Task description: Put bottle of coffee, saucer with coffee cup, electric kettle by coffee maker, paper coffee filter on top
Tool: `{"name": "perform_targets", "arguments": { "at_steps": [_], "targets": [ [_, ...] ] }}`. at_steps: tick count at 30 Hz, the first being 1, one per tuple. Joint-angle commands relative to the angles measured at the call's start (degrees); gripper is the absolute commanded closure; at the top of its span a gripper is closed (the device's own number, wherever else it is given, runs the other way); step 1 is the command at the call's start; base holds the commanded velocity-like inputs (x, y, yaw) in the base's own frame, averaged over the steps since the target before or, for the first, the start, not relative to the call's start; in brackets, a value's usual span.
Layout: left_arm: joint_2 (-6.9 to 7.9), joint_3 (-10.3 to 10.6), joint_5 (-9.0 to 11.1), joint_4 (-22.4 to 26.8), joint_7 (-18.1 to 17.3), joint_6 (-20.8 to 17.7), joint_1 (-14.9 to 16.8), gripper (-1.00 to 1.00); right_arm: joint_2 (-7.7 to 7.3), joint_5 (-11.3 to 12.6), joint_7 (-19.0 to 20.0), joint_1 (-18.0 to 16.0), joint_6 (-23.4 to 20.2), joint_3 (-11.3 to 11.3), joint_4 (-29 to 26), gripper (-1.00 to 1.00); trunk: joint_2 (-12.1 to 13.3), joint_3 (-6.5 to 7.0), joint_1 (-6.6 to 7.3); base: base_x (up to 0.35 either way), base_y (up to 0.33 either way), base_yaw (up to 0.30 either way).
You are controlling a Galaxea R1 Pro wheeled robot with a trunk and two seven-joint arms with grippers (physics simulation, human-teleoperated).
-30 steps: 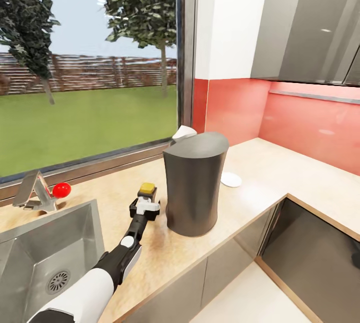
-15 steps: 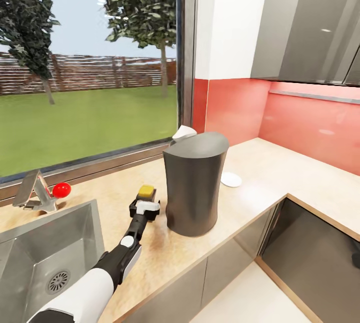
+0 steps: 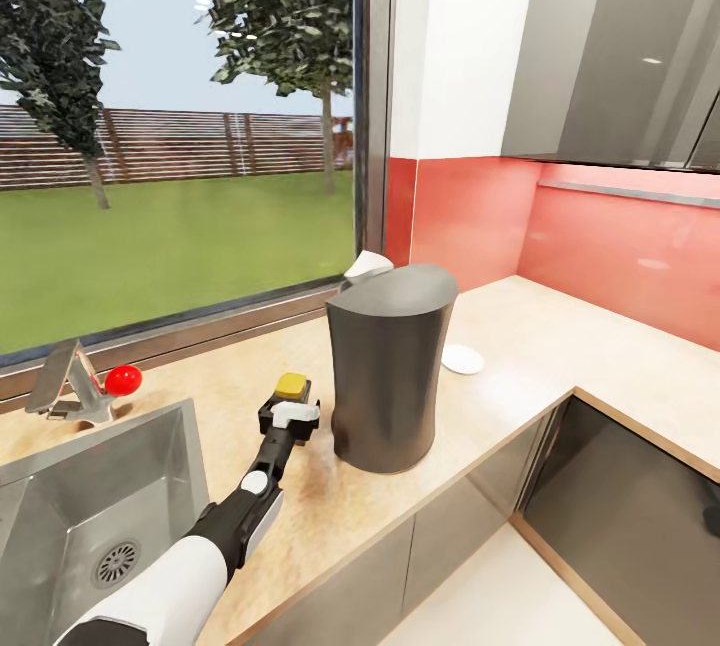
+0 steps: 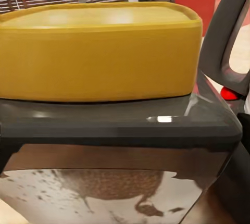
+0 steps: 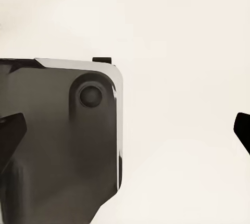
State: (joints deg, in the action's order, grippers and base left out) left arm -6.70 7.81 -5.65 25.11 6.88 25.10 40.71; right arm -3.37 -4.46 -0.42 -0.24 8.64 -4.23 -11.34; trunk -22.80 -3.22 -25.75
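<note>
Left pincer (image 3: 290, 406) is clamped on the bottle (image 3: 292, 387) just left of the coffee maker (image 3: 386, 376) on the bench (image 3: 520, 346), saucer (image 3: 462, 359) to its right; filter, cup, kettle seemingly left.

Bright daylight, soft shadows, sharp renders

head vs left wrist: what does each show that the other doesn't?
Head only: the whole coffee maker on the countertop, the saucer behind it to its right, the sink, the left arm reaching beside the coffee maker.
Left wrist only: a close view of the bottle's shiny body under its dark shoulder.
Both: the bottle's yellow cap, the window and fence outside, and a small red object near the sink.
</note>
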Motion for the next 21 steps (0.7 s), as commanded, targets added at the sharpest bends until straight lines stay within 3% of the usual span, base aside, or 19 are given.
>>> {"name": "perform_targets", "arguments": {
  "at_steps": [1, 14, 21],
  "targets": [
    [0.01, 0.2, -0.6, -0.1, 0.6, 0.1, 0.0, -1.00, 0.03, -0.5, 0.0, 0.0, 0.2, -0.4, 0.0, -1.00, -0.1, -0.12, -0.03, 0.000, 0.000, 0.000],
    [0.01, 0.1, -0.6, -0.1, 0.6, 0.1, 0.1, -1.00, 0.03, -0.5, 0.0, 0.0, 0.2, -0.4, 0.0, -1.00, -0.1, -0.12, -0.03, -0.004, 0.000, 0.000],
    [0.02, 0.1, -0.6, -0.1, 0.6, 0.1, 0.1, -1.00, 0.03, -0.5, 0.0, 0.0, 0.2, -0.4, 0.0, -1.00, -0.1, -0.12, -0.03, -0.237, 0.000, 0.000]
  ]
}}
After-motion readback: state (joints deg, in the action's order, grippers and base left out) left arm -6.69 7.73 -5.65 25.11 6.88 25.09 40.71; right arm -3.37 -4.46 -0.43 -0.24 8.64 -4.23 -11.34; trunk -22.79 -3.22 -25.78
